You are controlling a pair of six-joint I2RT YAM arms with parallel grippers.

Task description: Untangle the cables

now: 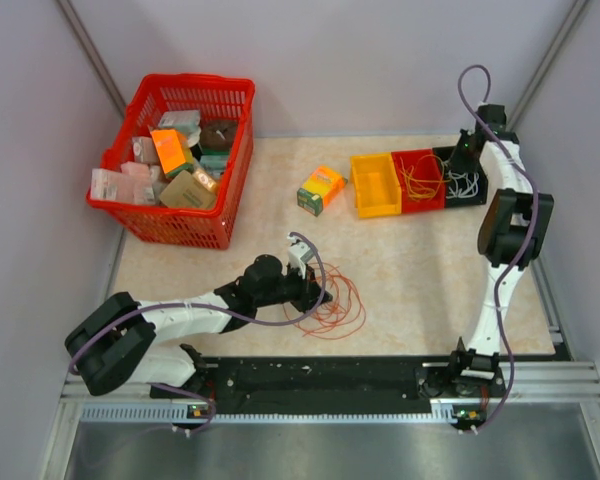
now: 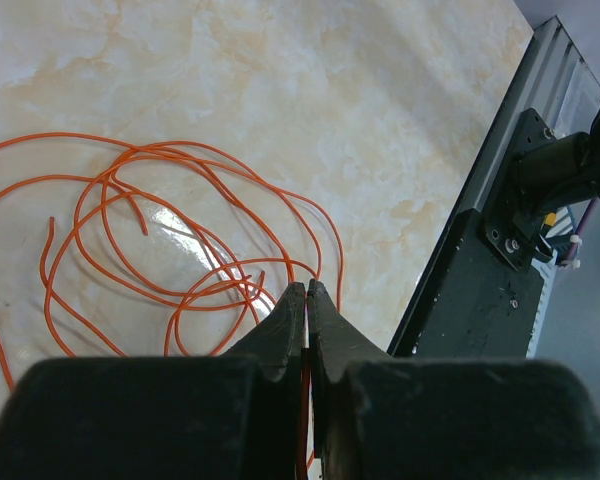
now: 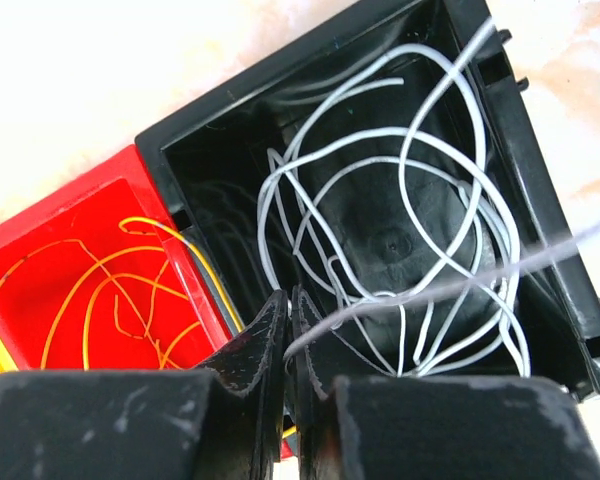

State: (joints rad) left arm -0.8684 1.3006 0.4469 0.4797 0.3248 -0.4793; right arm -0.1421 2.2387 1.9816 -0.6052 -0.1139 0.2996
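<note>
A marbled beige table [image 1: 430, 290] is being shared by everything here. At its far left corner, a red basket [image 1: 140, 222] is being filled by assorted packets. Along the far edge, three bins are being shown side by side – a yellow bin [image 1: 376, 210], a red bin [image 3: 50, 235] and a black bin [image 3: 220, 150] – with a small orange-and-green box [image 1: 321, 189] to their left. The orange-red cables [image 1: 338, 302] are being borne in loose loops by the table near its front edge. One strand is being pinched by the left gripper [image 2: 306, 292], its jaws pressed together. In the red bin, yellow cables [image 3: 150, 222] are being held; in the black one, white cables [image 3: 400, 180]. Above that black bin, the right gripper [image 3: 288, 303] is being held closed, a white strand running out from between its jaws.
</note>
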